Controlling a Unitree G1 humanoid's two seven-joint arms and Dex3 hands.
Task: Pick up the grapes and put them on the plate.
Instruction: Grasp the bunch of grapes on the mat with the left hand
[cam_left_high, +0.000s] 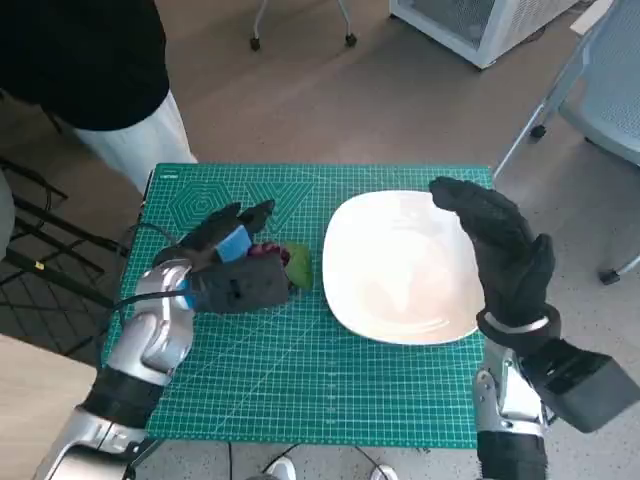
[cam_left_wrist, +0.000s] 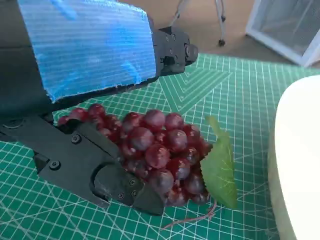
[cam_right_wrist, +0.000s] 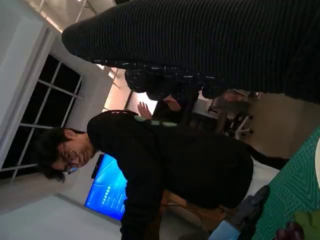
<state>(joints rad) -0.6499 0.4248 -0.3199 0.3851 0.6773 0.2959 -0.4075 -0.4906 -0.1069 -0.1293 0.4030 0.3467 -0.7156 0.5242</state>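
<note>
A bunch of dark red grapes (cam_left_high: 268, 252) (cam_left_wrist: 159, 149) with a green leaf (cam_left_high: 299, 265) (cam_left_wrist: 220, 165) lies on the green cutting mat (cam_left_high: 300, 370), just left of the white plate (cam_left_high: 400, 268) (cam_left_wrist: 297, 165). My left hand (cam_left_high: 225, 268) reaches over the bunch from the left. Its thumb (cam_left_wrist: 107, 172) lies against the near side of the grapes, while the other fingers (cam_left_wrist: 172, 50) stretch out above them, apart from the bunch. My gloved right hand (cam_left_high: 502, 250) is raised over the plate's right rim, fingers spread, holding nothing. The plate is bare.
A person in a black top (cam_left_high: 85, 60) (cam_right_wrist: 165, 160) stands at the table's far left corner. Chair legs (cam_left_high: 300, 30) and a white cabinet (cam_left_high: 480, 25) stand on the floor beyond the table. A chair base (cam_left_high: 610, 270) is at the right.
</note>
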